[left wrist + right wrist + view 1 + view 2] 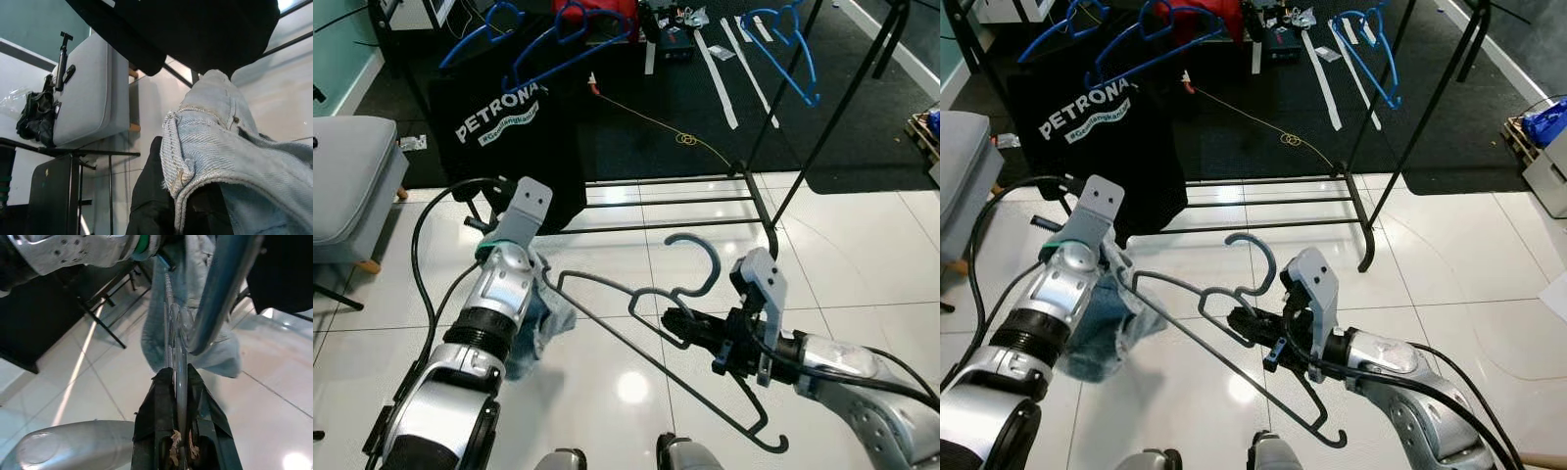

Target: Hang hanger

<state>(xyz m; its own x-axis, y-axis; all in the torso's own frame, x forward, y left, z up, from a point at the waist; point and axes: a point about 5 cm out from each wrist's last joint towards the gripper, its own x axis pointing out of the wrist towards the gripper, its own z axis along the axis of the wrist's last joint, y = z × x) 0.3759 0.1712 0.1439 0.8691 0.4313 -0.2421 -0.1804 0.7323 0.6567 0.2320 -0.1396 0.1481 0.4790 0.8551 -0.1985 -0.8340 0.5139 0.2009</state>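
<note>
A dark grey hanger (646,345) hangs in the air over the tiled floor, hook (707,262) pointing up. My right gripper (672,324) is shut on it at the neck; the right wrist view shows its fingers (156,406) pinching the hanger wire (179,372). The hanger's far shoulder reaches a light blue denim garment (546,315). My left gripper (538,277) holds this denim from above. In the left wrist view the denim (220,147) drapes over the black fingers (151,205).
A black clothes rack (766,208) stands ahead, its low bars crossing the floor. Blue hangers (795,54) and a black PETRONAS shirt (509,127) hang on it. A grey cushioned seat (352,176) is at the left. A dark rug with clutter lies behind.
</note>
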